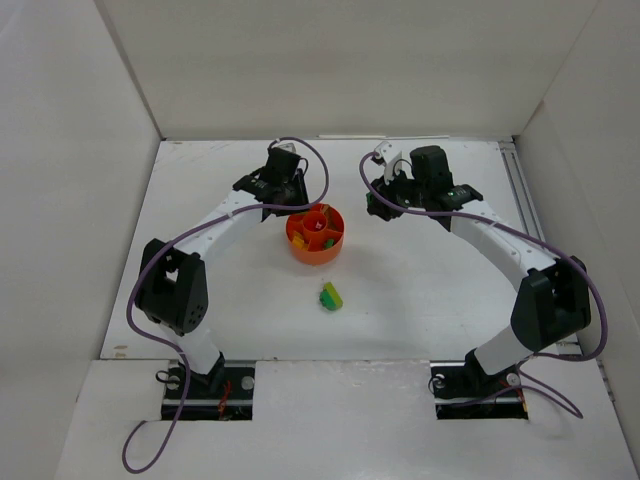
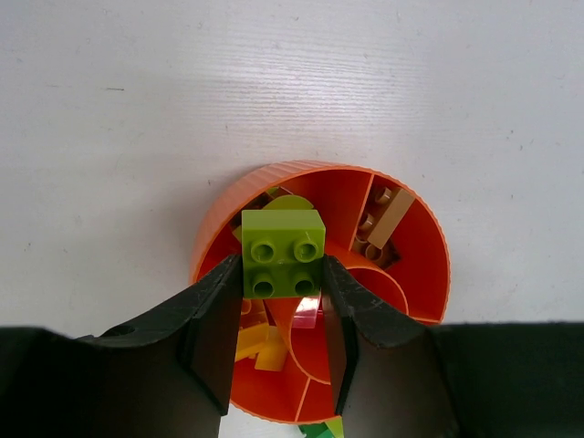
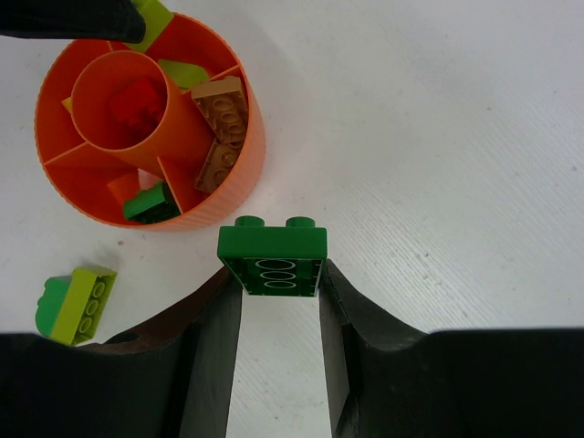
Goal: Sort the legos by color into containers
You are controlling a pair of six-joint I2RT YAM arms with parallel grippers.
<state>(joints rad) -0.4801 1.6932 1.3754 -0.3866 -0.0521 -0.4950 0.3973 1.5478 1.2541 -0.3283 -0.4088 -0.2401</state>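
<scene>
On white tabletop (image 1: 420, 290), orange dish (image 1: 315, 256), lime-green brick (image 1: 331, 296) nearby, white walls (image 1: 330, 60) around

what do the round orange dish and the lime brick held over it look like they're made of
Round orange divided dish: looks like moulded plastic, with thin smooth walls inside, fine ribbing round the outside and a slight sheen. Lime square studded brick: probably hard plastic, semi-gloss, with crisp moulded studs and edges.
</scene>
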